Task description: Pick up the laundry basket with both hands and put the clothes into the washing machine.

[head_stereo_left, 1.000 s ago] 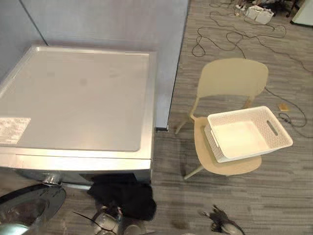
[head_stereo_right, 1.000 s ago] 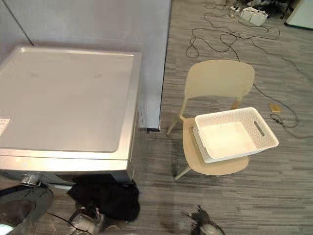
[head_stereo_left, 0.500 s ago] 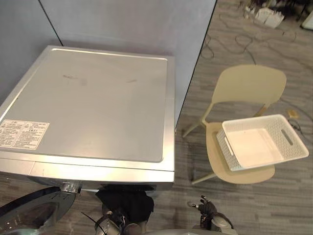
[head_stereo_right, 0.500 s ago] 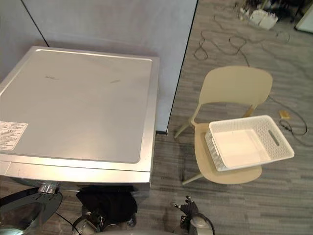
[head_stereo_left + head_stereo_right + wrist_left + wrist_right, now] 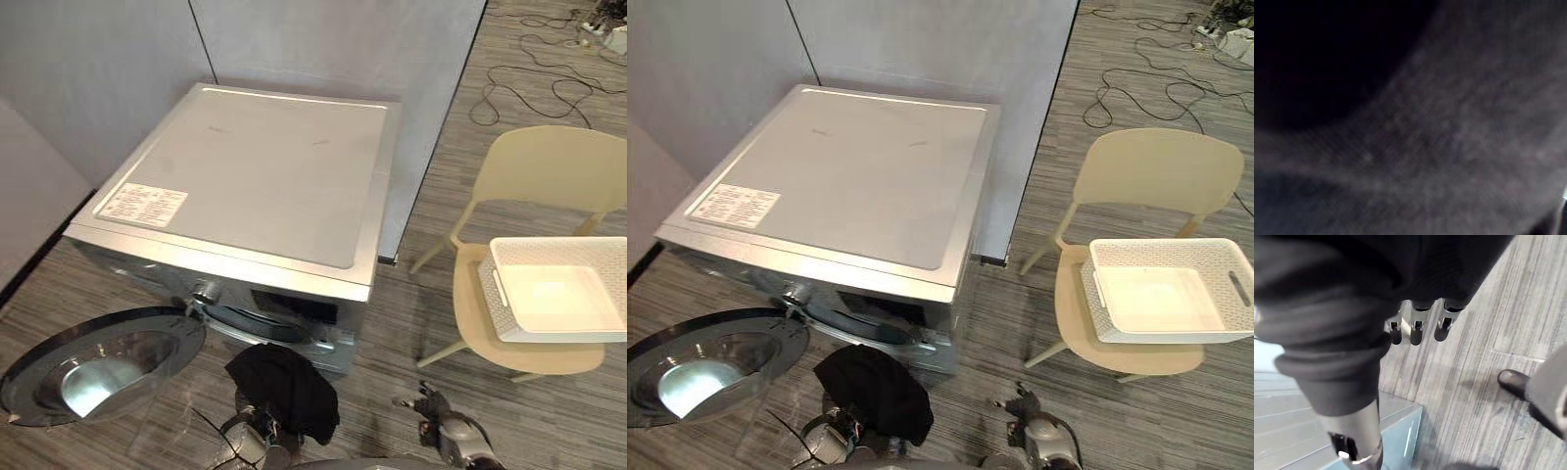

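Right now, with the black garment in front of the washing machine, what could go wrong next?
The black garment hangs loosely over the left hand, in front of the washing machine, so it may slip to the floor. The open round door sits low beside that arm; a swing could knock it. The right hand is apart, unlikely to catch it.

Both low: left hand (image 5: 247, 446), right hand (image 5: 1416, 333) straight-fingered.

Sticker on top: I see a white label (image 5: 140, 205) at the front left corner of the washing machine (image 5: 274, 157) lid — rows of fine print, too small for me to read.
Front panel: a dark strip (image 5: 289, 311) beside the knob (image 5: 204, 292) — I can make out no characters on it.
Readable text: none on my feeds.
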